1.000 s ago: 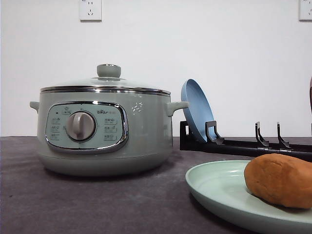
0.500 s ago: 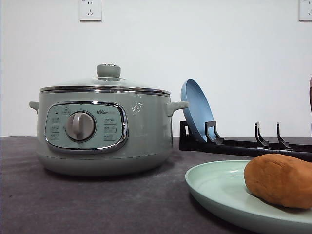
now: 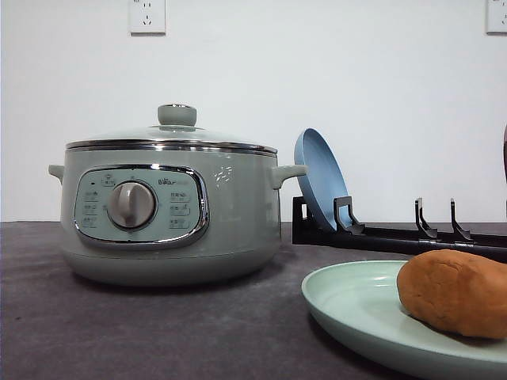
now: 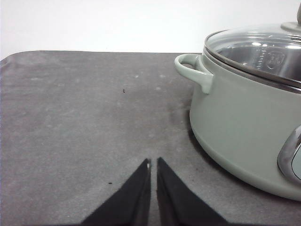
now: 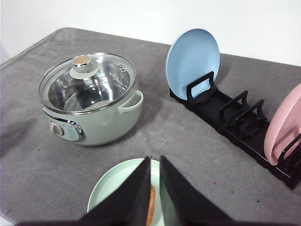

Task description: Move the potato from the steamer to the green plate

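The orange-brown potato lies on the pale green plate at the front right of the table. The sage-green steamer stands to the left with its glass lid on. In the right wrist view my right gripper hangs high over the green plate, shut with nothing held, and a sliver of potato shows through the thin gap between its fingers. The left gripper is shut and empty, low over the grey cloth beside the steamer.
A black dish rack runs behind the green plate, with a blue plate standing upright in it. The right wrist view also shows a pink plate at the rack's other end. Grey cloth covers the table.
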Controlling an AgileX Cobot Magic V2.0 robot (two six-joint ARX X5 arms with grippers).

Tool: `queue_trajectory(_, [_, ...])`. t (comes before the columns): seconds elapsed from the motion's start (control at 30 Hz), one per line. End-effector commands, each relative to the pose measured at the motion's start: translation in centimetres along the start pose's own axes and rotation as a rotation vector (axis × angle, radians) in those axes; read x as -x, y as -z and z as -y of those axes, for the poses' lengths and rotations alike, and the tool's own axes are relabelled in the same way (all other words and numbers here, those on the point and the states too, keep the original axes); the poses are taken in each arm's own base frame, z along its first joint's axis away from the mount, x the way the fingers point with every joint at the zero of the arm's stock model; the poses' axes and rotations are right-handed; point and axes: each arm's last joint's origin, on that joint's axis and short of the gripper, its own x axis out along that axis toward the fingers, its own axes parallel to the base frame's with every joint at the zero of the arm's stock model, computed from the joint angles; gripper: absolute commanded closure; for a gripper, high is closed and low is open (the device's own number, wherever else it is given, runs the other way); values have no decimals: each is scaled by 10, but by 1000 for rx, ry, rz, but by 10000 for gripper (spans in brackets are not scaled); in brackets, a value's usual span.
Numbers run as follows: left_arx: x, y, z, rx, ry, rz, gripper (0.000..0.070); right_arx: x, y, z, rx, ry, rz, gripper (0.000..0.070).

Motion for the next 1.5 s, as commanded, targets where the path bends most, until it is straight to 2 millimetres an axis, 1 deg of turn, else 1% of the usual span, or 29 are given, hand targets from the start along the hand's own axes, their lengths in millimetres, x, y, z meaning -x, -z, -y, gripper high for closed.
queue_trajectory(0.0, [-2,6,0,3,-7,-9,683,2,-3,0,9,-5,20,678])
queue_trajectory(0.43, [-2,6,0,3,-7,-9,683,2,-3,0,9,-3,20,678])
queue_trajectory(0.53, [-2,6,0,3,-7,-9,683,1,-3,0,-5,37,22,679])
queue_trajectory(0.6, [-2,6,0,3,-7,-9,683,-5,-2,1,-28,92,33,679])
queue_trajectory(0.7, [-2,6,0,3,-7,-9,683,-21,4,6,-69,209,105,679])
queue_trajectory(0.8, [-2,6,0,3,-7,-9,683,-42,19,17,-106,324,167,678])
queue_trajectory(0.93, [-2,6,0,3,-7,-9,683,-70,51,32,-133,423,219,679])
queue_trajectory(1.13, [-2,6,0,3,-7,-9,683,-109,109,48,-96,425,250,679])
queue_trajectory(1.23, [-2,6,0,3,-7,-8,683,-123,136,53,-86,408,274,679])
queue_trajectory(1.3, [-2,6,0,3,-7,-9,683,-129,149,55,-75,412,286,679])
queue_trajectory(1.37, [-2,6,0,3,-7,-9,683,-135,160,57,-54,414,295,679])
queue_trajectory(1.47, [-2,6,0,3,-7,-9,683,-140,173,59,-38,415,291,679])
